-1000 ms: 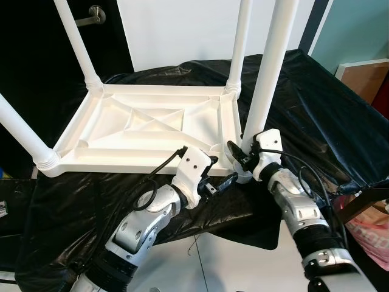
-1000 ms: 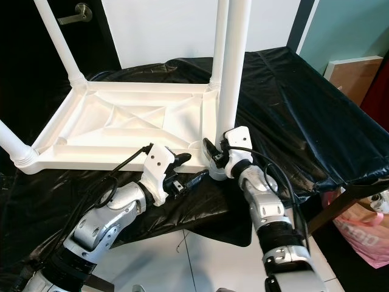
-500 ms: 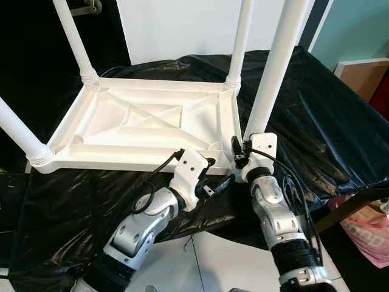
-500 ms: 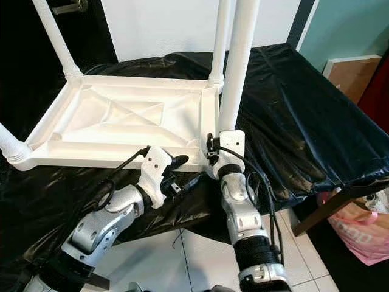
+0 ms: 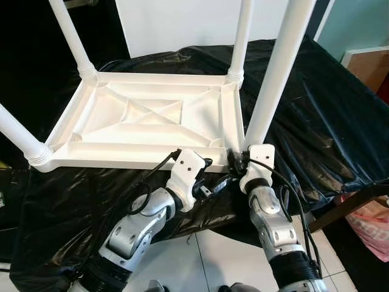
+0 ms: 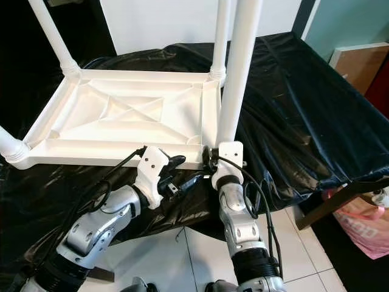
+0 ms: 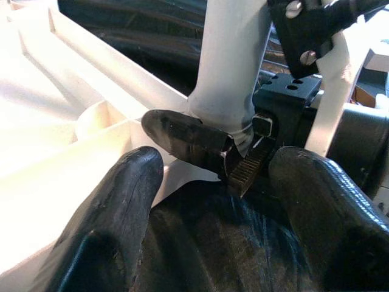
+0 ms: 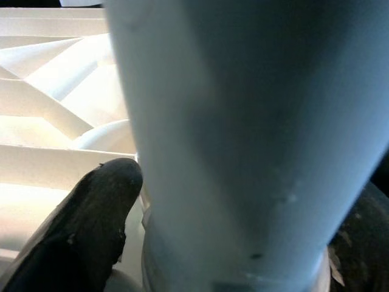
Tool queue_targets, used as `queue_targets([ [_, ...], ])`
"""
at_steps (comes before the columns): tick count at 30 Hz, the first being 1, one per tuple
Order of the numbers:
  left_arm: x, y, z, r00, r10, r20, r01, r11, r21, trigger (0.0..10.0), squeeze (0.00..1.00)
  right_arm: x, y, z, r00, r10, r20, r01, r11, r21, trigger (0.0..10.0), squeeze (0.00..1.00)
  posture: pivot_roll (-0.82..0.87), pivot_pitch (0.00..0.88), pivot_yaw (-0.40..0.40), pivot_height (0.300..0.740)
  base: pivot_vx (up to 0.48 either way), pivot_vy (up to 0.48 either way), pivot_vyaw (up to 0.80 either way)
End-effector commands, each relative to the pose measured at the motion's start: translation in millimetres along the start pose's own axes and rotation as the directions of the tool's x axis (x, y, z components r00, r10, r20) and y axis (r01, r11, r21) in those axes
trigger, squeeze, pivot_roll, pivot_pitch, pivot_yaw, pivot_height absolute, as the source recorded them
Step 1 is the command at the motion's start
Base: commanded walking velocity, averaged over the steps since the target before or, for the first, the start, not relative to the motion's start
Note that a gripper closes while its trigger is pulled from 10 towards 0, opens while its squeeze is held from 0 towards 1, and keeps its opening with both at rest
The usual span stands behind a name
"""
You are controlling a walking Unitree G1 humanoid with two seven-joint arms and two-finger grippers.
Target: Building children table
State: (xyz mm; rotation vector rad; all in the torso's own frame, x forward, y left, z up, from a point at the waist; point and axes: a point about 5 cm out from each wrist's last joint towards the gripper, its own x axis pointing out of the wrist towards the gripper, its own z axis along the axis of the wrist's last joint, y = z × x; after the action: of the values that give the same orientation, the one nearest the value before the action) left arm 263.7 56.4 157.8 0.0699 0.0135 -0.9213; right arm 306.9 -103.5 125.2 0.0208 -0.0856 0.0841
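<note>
A white plastic children's table (image 5: 146,121) lies upside down on a black sheet, its legs pointing up. The near right leg (image 5: 276,73) stands in the corner socket closest to me. My right gripper (image 5: 238,159) is shut on the base of this leg; the right wrist view has the leg (image 8: 243,121) close up with one black finger (image 8: 91,213) against it. My left gripper (image 5: 213,176) hovers open just left of that corner, with nothing between its fingers (image 7: 121,207). In the left wrist view the leg (image 7: 234,61) rises beyond them.
The black sheet (image 5: 322,121) covers a work table whose front edge is just beyond my forearms. White tile floor (image 5: 213,255) lies below. A pink bag (image 5: 371,222) sits at the lower right and a wooden board (image 5: 368,61) leans at the far right.
My right forearm has swung left to stand below the leg, its wrist turning around the leg's base while still gripping it. The left gripper has hardly moved. The camera has shifted slightly.
</note>
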Motion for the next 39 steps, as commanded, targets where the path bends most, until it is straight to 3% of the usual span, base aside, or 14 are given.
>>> queue_targets([
  [1,-1.9,-5.0,-1,0.997,-0.077,-0.006,0.077,0.997,-0.008,10.0,0.00,-3.8,-0.4,-1,0.999,0.040,0.004,-0.040,0.999,0.003,10.0,1.00,-0.02,0.145,0.002,0.740,0.000,0.000,0.00],
  [2,-2.0,-5.4,-2,0.997,-0.081,-0.009,0.081,0.997,-0.007,10.0,0.00,-5.1,-3.0,2,0.997,0.072,0.023,-0.072,0.997,-0.002,10.0,0.73,-0.02,0.147,-0.001,0.740,0.000,0.000,0.00],
  [3,-2.0,-5.4,-2,0.997,-0.081,-0.009,0.081,0.997,-0.007,10.0,0.00,-5.1,-3.0,2,0.997,0.072,0.023,-0.072,0.997,-0.002,10.0,0.73,-0.02,0.147,-0.001,0.740,0.000,0.000,0.00],
  [4,-2.2,-5.4,-2,0.997,-0.083,-0.010,0.083,0.997,-0.006,10.0,0.00,-6.3,-5.7,4,0.993,0.113,0.037,-0.113,0.994,-0.002,10.0,0.00,-0.02,0.148,-0.002,0.740,0.000,0.000,0.00],
  [6,-2.2,-5.4,-2,0.997,-0.083,-0.010,0.083,0.997,-0.006,10.0,0.00,-6.3,-5.7,4,0.993,0.113,0.037,-0.113,0.994,-0.002,10.0,0.00,-0.02,0.148,-0.002,0.740,0.000,0.000,0.00],
  [9,-3.6,-4.6,1,0.996,-0.085,-0.007,0.085,0.996,-0.001,10.0,0.00,-6.2,-18.1,14,0.967,0.242,0.082,-0.241,0.970,-0.022,10.0,0.00,0.00,0.137,-0.005,0.740,0.000,0.000,0.00],
  [16,-6.6,-5.9,4,0.995,-0.103,0.004,0.103,0.995,-0.004,10.0,0.00,-3.1,-25.0,20,0.934,0.344,0.099,-0.341,0.939,-0.050,10.0,0.00,0.01,0.119,-0.009,0.740,0.000,0.000,0.00],
  [18,-8.5,-9.2,6,0.991,-0.131,0.010,0.131,0.991,-0.001,10.0,0.00,-0.9,-26.4,23,0.910,0.402,0.097,-0.398,0.915,-0.061,10.0,0.00,0.02,0.115,-0.011,0.740,0.000,0.000,0.00],
  [20,-11.4,-14.8,10,0.983,-0.182,0.018,0.182,0.983,0.001,10.0,0.00,6.8,-28.4,27,0.864,0.497,0.084,-0.490,0.867,-0.088,10.0,0.00,0.02,0.101,-0.016,0.740,0.000,0.000,0.00],
  [25,-12.4,-16.4,11,0.978,-0.208,0.010,0.208,0.978,0.032,10.0,0.00,18.5,-28.9,29,0.822,0.567,0.057,-0.559,0.822,-0.109,10.0,0.00,0.02,0.083,-0.023,0.740,0.000,0.000,0.00],
  [27,-10.9,-14.8,12,0.980,-0.201,0.003,0.201,0.978,0.063,10.0,0.00,25.2,-29.2,26,0.803,0.596,0.019,-0.590,0.798,-0.124,0.0,0.00,0.03,0.067,-0.027,0.740,0.000,0.000,0.00],
  [39,-9.1,-9.1,14,0.983,-0.182,0.006,0.180,0.980,0.083,10.0,0.00,23.1,-35.4,13,0.788,0.615,-0.039,-0.615,0.782,-0.102,0.0,0.00,0.02,0.048,-0.023,0.740,0.000,0.000,0.00],
])
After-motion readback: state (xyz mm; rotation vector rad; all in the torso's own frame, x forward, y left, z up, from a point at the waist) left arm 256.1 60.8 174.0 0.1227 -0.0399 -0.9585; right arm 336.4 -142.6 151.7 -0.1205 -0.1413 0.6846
